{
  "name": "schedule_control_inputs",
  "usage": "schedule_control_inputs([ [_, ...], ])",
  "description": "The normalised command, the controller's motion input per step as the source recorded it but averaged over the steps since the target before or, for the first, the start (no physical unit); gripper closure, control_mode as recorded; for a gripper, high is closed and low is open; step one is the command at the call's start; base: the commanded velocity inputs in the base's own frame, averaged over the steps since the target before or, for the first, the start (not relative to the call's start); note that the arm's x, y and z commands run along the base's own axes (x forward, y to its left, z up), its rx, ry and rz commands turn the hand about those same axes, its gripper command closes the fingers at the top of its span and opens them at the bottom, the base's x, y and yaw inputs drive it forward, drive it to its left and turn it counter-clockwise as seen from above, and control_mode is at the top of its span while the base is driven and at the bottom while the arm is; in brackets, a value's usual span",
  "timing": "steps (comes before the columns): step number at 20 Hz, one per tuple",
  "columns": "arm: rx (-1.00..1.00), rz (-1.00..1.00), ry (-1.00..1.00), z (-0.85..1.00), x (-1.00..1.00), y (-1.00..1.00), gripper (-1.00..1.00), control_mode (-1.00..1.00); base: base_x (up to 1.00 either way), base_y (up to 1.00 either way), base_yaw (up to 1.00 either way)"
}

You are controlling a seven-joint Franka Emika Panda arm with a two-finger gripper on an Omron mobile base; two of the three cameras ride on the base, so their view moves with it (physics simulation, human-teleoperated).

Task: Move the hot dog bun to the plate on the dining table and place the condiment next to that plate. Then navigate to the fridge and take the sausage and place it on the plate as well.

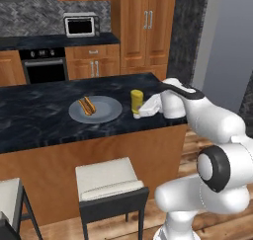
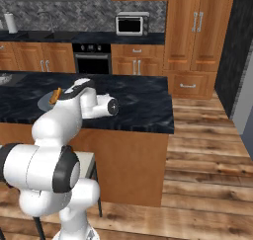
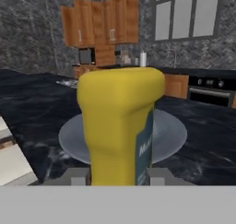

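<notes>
A yellow condiment bottle [image 1: 137, 100] stands upright on the dark dining counter [image 1: 39, 120], just right of the grey plate [image 1: 106, 113]. The hot dog bun [image 1: 87, 105] lies on the plate's left half. My gripper [image 1: 140, 113] reaches in from the right and is shut on the bottle's lower part. In the hand view the condiment bottle [image 3: 117, 126] looms between the fingertips [image 3: 77, 176], with the plate [image 3: 173, 135] right behind it. From the right base view my arm covers most of the plate [image 2: 43, 103], and an end of the bun [image 2: 56, 96] sticks out. The sausage is out of view.
A cushioned stool [image 1: 106, 180] stands below the counter's front edge, and another stool [image 1: 10, 194] is at the lower left. Behind the counter are an oven [image 1: 44, 66], a microwave [image 1: 80, 25] and wooden cabinets [image 1: 146, 26]. A tall grey panel [image 1: 225, 36] rises at the right.
</notes>
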Motion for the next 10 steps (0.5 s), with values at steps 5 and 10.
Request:
schedule_control_inputs([
  [5, 0.0, -0.02, -0.04, -0.31, 0.33, 0.0, 1.0, -1.0, 0.0, 0.0, 0.0],
  [10, 0.0, -0.01, -0.04, -0.19, 0.29, 0.0, 1.0, -1.0, 0.0, 0.0, 0.0],
])
